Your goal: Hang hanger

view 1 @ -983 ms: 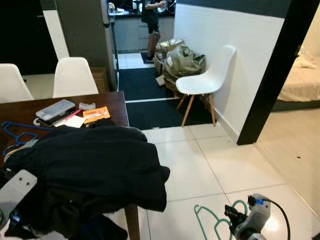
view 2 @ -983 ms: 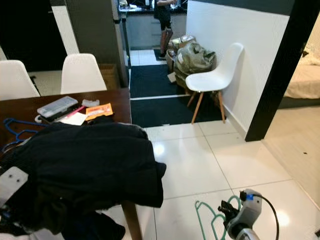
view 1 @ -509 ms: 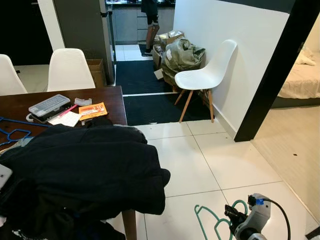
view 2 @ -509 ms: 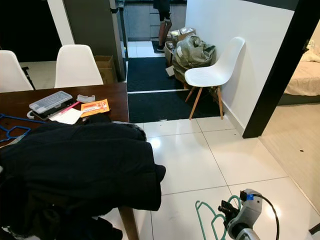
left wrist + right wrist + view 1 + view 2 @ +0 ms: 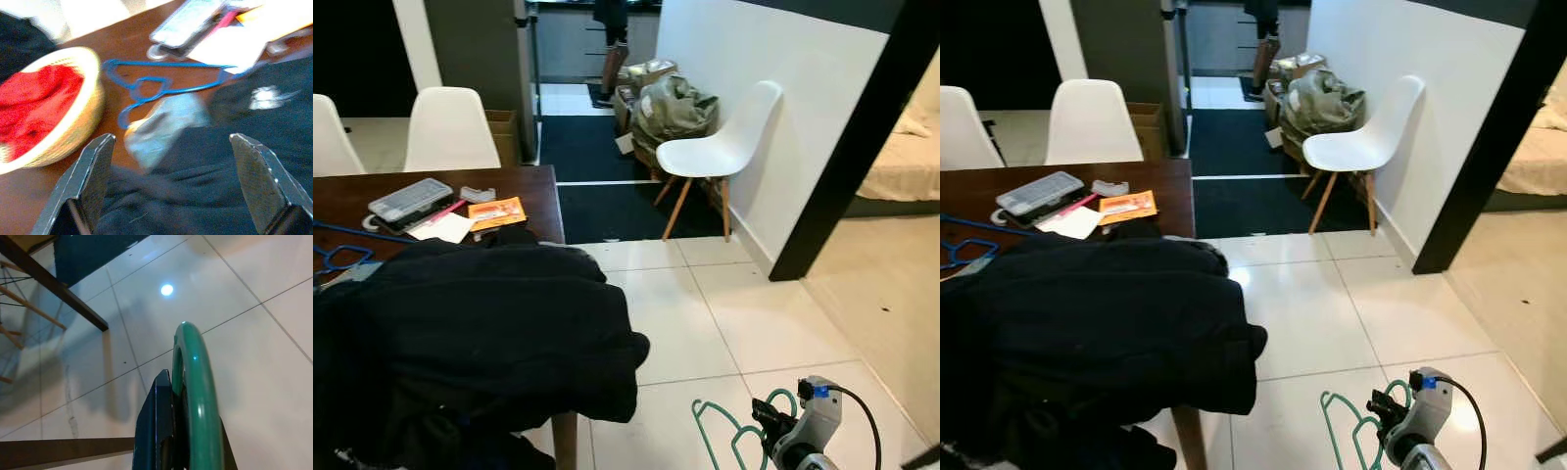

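Still green hanger (image 5: 736, 438) in right gripper (image 5: 766, 415).

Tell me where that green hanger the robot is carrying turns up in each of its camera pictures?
Left eye view: green hanger at the bottom, right of centre, held by the right gripper over the white floor tiles.
Right eye view: same spot, bottom right of centre.
Left wrist view: not in it; the hanger there is blue.
Right wrist view: its green hook fills the middle.
Shared landmark: the white floor tiles.
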{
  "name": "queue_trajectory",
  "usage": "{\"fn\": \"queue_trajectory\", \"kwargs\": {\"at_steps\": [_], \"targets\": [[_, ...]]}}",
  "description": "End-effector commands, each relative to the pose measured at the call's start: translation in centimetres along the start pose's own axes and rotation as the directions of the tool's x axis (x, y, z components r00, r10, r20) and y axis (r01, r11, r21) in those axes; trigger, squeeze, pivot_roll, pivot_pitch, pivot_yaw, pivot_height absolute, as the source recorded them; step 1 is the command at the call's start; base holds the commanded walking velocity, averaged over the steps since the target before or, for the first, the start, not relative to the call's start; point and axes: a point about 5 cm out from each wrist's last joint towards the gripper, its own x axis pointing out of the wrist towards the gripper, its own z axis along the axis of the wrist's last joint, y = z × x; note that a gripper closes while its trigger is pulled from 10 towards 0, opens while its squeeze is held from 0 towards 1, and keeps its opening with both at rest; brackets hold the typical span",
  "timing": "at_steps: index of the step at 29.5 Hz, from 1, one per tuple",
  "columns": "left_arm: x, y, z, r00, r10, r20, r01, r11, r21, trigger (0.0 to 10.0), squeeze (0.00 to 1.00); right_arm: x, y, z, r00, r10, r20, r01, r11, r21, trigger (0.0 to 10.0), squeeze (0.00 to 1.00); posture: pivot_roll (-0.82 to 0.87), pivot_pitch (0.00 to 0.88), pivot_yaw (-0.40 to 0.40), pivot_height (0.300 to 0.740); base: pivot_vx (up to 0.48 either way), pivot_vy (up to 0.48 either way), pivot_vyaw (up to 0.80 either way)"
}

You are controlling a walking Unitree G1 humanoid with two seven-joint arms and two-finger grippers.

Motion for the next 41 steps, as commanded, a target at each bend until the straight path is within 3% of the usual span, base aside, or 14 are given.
{"fn": "queue_trajectory", "kwargs": {"at_steps": [1, 4, 10, 16, 19, 22, 30, 41], "targets": [[0.0, -0.7, 2.0, 0.986, -0.018, 0.166, 0.041, 0.990, -0.136, 10.0, 0.00, 0.0, -0.2, 0.1, 1.000, -0.005, -0.002, 0.005, 1.000, 0.018, 10.0, 0.00, 0.09, 0.000, -0.093, 0.740, 0.000, 0.000, 0.00], [0.4, -1.2, 2.4, 0.975, 0.024, 0.221, 0.026, 0.974, -0.223, 10.0, 0.00, 0.0, -0.1, 0.1, 1.000, -0.004, -0.004, 0.004, 1.000, 0.017, 10.0, 0.00, 0.08, 0.000, -0.091, 0.740, 0.000, 0.000, 0.00], [1.4, -3.2, 0.4, 0.983, 0.070, 0.167, -0.032, 0.976, -0.215, 10.0, 0.00, 0.0, -0.1, 0.0, 1.000, -0.004, -0.007, 0.004, 1.000, 0.019, 10.0, 0.00, 0.07, 0.000, -0.083, 0.740, 0.000, 0.000, 0.00], [1.7, -4.1, 0.5, 0.973, 0.123, 0.194, -0.075, 0.968, -0.238, 10.0, 0.00, 0.0, -0.1, 0.0, 1.000, -0.009, -0.006, 0.009, 1.000, 0.022, 10.0, 0.00, 0.07, 0.000, -0.083, 0.740, 0.000, 0.000, 0.00], [2.6, -4.8, 2.5, 0.955, 0.149, 0.258, -0.074, 0.957, -0.280, 10.0, 0.00, 0.1, -0.1, 0.1, 1.000, -0.010, -0.004, 0.010, 1.000, 0.023, 10.0, 0.00, 0.05, 0.000, -0.072, 0.740, 0.000, 0.205, 0.00], [3.1, -5.3, 3.6, 0.943, 0.142, 0.301, -0.059, 0.961, -0.270, 10.0, 0.00, 0.1, -0.1, 0.1, 1.000, -0.016, 0.001, 0.016, 1.000, 0.027, 10.0, 0.00, 0.04, 0.000, -0.058, 0.740, -0.259, 0.345, 0.00], [3.5, -5.6, 4.4, 0.930, 0.141, 0.341, -0.051, 0.964, -0.261, 10.0, 0.00, 0.1, 0.0, 0.1, 1.000, -0.018, -0.001, 0.018, 0.999, 0.031, 10.0, 0.00, 0.03, 0.000, -0.049, 0.740, -0.259, 0.343, 0.00], [3.9, -4.6, 4.1, 0.914, 0.189, 0.360, -0.097, 0.961, -0.260, 10.0, 0.00, 0.0, -0.2, 0.2, 1.000, -0.025, 0.003, 0.025, 0.999, 0.034, 10.0, 0.00, 0.03, 0.000, -0.049, 0.740, -0.259, 0.341, 0.00]]}}
